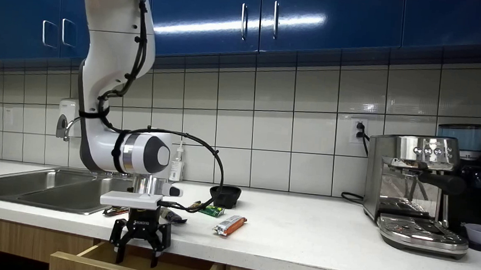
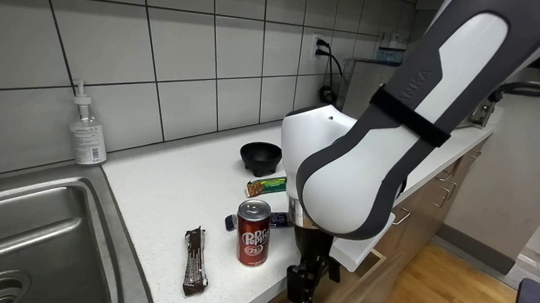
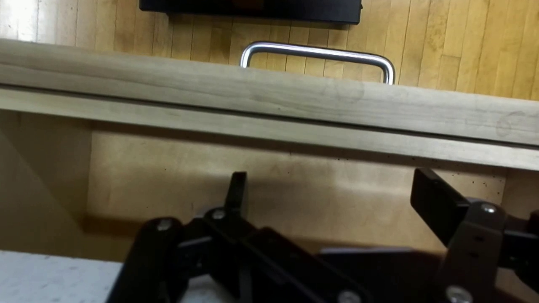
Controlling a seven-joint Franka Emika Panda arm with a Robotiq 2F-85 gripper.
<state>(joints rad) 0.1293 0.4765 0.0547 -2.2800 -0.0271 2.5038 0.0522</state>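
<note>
My gripper (image 1: 137, 260) points down with its jaws wide apart and nothing between them. Beneath it is a pulled-out wooden drawer (image 1: 100, 266), seen in all views; in the wrist view both fingers (image 3: 236, 193) stand over its bare bottom. On the white counter beside it are a red Dr Pepper can (image 2: 253, 235), upright, a dark brown wrapped bar (image 2: 195, 261), a dark blue wrapped bar (image 2: 280, 219) partly behind the can, a green wrapped bar (image 2: 272, 185) and an orange-silver wrapped bar (image 1: 230, 225). A black bowl (image 2: 260, 157) sits farther back.
The counter's front edge (image 1: 299, 266) runs close by the gripper. A steel sink (image 2: 118, 259) lies at one end, near a pump bottle (image 2: 88, 135). An espresso machine (image 1: 410, 189) stands at the other. Blue cabinets (image 1: 206, 18) hang above. The drawer's metal handle (image 3: 320, 51) faces the floor side.
</note>
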